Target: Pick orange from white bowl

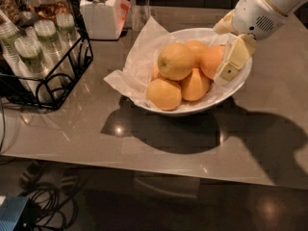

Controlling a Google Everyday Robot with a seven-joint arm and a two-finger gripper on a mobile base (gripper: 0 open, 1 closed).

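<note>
The cream-coloured two-finger pincer (222, 52) sits low over the right-hand side of the wide, shallow white ceramic bowl (202, 105), right against the round, deep-orange fruit (209, 60) that lies on the right of the pile near the rim. The pincer is open, not closed on this orange. Hazard 1: the orange is smooth and round, so an off-centre or shallow hold is likely to let it roll out on lifting. Hazard 2: the orange touches the orange fruit at the back of the pile and the pointed-topped orange fruit (195, 84); withdrawing it may unsettle the pile and send a neighbour over the rim. Hazard 3: the pincer is close to the rim and to the crinkled white paper lining (139, 57); snagging either could drag the bowl across the glossy grey worktop (96, 129).
</note>
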